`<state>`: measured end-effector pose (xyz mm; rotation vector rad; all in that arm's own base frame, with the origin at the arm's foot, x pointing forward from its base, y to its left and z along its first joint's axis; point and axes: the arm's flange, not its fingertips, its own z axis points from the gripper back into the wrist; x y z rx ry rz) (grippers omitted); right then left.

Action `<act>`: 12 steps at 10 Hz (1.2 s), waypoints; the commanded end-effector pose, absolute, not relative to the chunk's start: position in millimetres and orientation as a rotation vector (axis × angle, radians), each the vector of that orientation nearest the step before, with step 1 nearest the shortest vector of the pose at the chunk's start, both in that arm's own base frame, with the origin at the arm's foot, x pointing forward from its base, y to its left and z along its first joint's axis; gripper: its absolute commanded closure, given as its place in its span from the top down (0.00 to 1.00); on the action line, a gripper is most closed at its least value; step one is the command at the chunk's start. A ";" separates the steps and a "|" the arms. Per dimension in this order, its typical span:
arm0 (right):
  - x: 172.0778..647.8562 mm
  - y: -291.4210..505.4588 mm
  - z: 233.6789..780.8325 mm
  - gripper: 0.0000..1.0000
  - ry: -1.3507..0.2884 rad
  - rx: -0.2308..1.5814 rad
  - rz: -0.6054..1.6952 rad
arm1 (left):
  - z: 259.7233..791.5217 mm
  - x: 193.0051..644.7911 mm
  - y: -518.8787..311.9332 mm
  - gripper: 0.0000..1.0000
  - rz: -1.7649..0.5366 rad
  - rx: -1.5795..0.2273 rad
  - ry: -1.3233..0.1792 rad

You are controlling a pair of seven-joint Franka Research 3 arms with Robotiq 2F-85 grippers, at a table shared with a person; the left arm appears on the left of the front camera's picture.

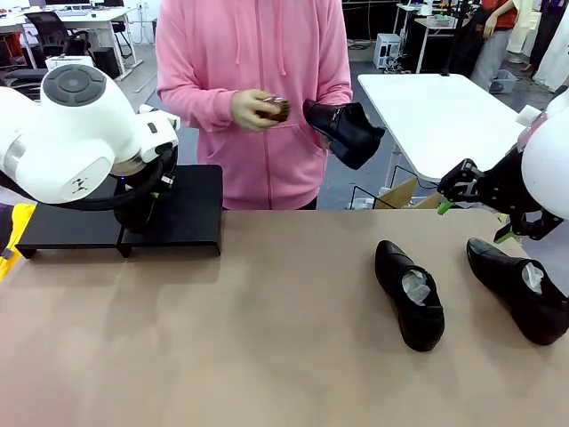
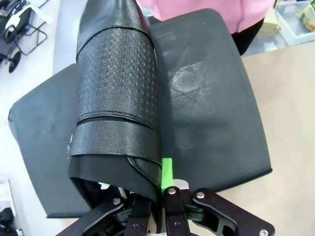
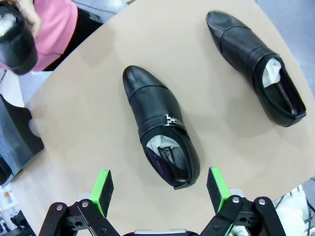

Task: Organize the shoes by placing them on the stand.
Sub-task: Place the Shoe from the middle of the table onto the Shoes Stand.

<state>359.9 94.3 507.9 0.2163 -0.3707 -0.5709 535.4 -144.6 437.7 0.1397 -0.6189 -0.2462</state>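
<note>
My left gripper (image 2: 160,184) is shut on the heel rim of one black shoe (image 2: 118,88), which stretches over the black stand (image 2: 211,98); whether its sole touches I cannot tell. In the front view that arm hangs over the stand (image 1: 191,209) at the far left. Two more shoes (image 1: 409,294) (image 1: 520,289) lie on the tan table at the right, paper inside. My right gripper (image 1: 471,218) hovers open above and behind them; its wrist view has its gripper (image 3: 160,189) over the nearer shoe (image 3: 160,128), the other shoe (image 3: 256,66) beyond. The person holds a fourth shoe (image 1: 342,132).
The person in a pink hoodie stands at the far edge and rubs the held shoe with a small brown brush (image 1: 271,108). A white table (image 1: 444,116) and a cardboard box (image 1: 400,194) stand behind the right side. Bare tabletop (image 1: 222,338) spreads across the middle and left front.
</note>
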 end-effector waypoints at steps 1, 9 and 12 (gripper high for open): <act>361.9 93.6 508.0 1.00 -0.377 0.235 -0.566 | 435.3 542.2 -147.5 0.00 -0.216 0.155 -0.647; 361.9 93.6 508.0 1.00 -0.377 0.235 -0.566 | 428.3 537.0 -145.3 0.00 -0.206 0.133 -0.595; 361.9 93.6 508.0 1.00 -0.377 0.235 -0.566 | 430.3 543.4 -145.2 0.00 -0.209 0.197 -0.630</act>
